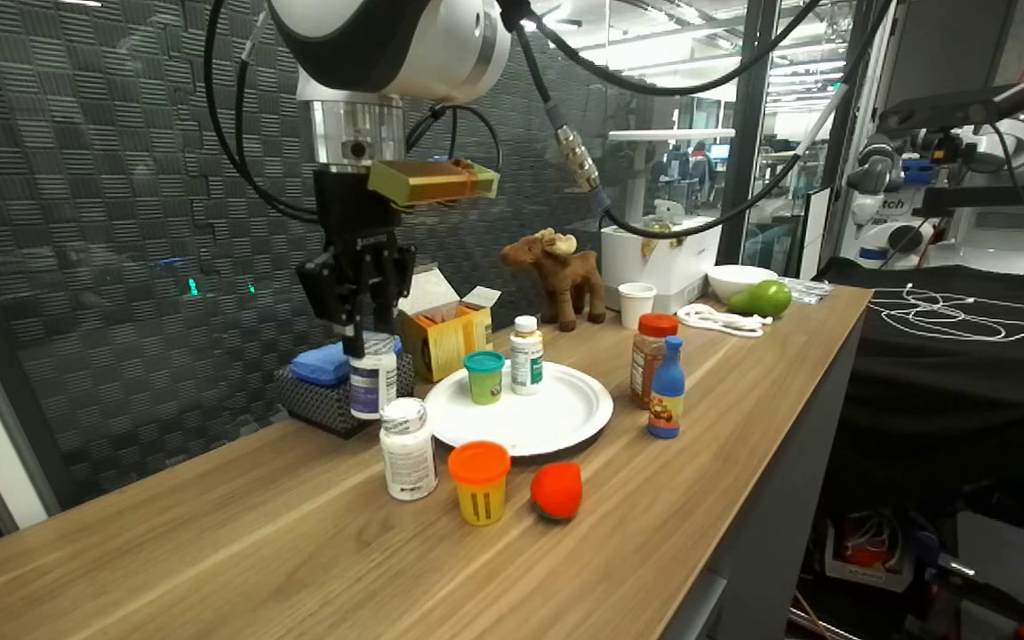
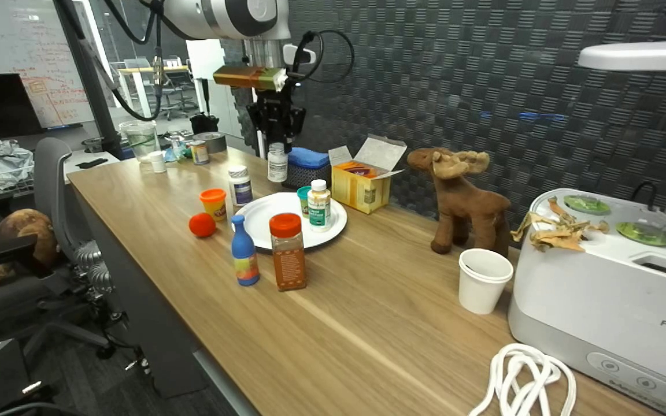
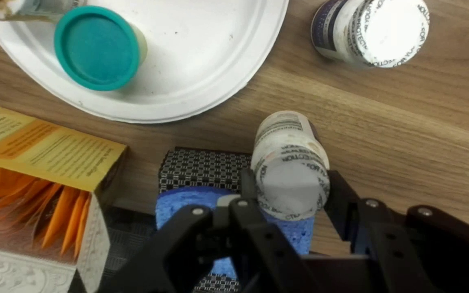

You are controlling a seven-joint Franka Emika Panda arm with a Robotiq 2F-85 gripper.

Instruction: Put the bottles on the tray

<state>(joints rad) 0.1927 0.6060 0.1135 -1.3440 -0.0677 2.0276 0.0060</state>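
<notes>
Bottle [image 3: 291, 165], white with a purple label, clamped near its top in the gripper [image 3: 290, 185], near a round white tray [image 1: 556, 418]. On the tray stand a second bottle [image 1: 526, 357] and a teal-lidded jar [image 1: 484, 380]; behind it, a yellow box [image 1: 459, 347].

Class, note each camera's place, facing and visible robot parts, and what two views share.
An exterior view: from the orange-lidded jar's end, facing along the counter; arm and gripper show.
An exterior view: near the white appliance, facing back toward arm and gripper.
Wrist view: above the white bottle between gripper fingers, facing down.
Both exterior views share plate and toy moose.
</notes>
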